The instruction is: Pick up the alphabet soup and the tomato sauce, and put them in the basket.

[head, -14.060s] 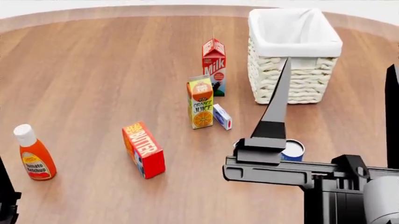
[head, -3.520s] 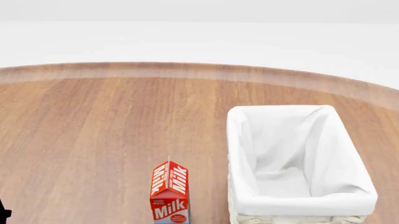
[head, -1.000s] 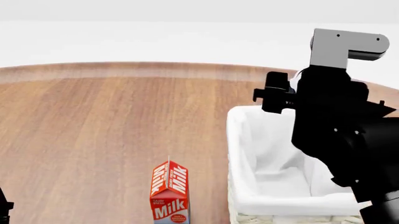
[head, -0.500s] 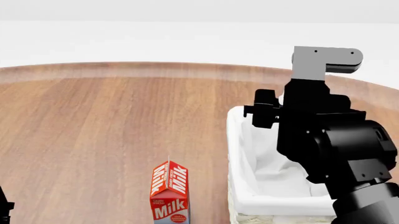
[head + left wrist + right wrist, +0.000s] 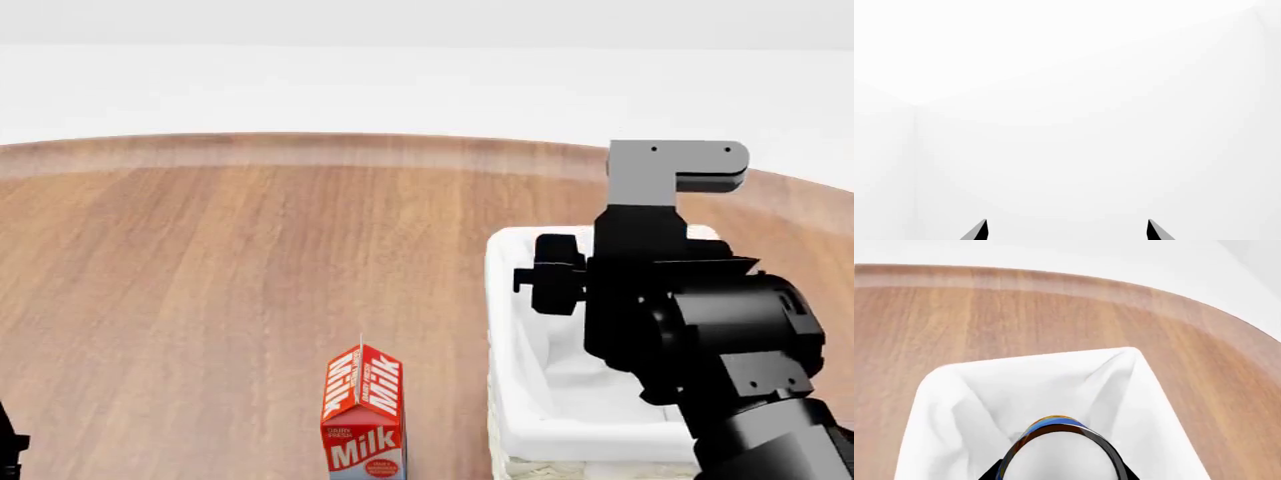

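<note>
Alphabet soup point(image 5: 1054, 427) clamped in R gripper point(image 5: 1057, 460), over basket point(image 5: 941, 390).

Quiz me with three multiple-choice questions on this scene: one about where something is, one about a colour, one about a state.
1. Where does the right hand hang?
A. Over the basket
B. Over the milk carton
C. Beside the table edge

2. What colour is the milk carton?
A. Blue
B. Red and white
C. Green

3. What is the left hand doing?
A. Gripping a can
B. Open, holding nothing
C. Pressing the table

Answers: 1 A, the right wrist view looks down into the lining. 2 B, as the head view shows. 3 B, its fingertips stand apart with nothing between.
</note>
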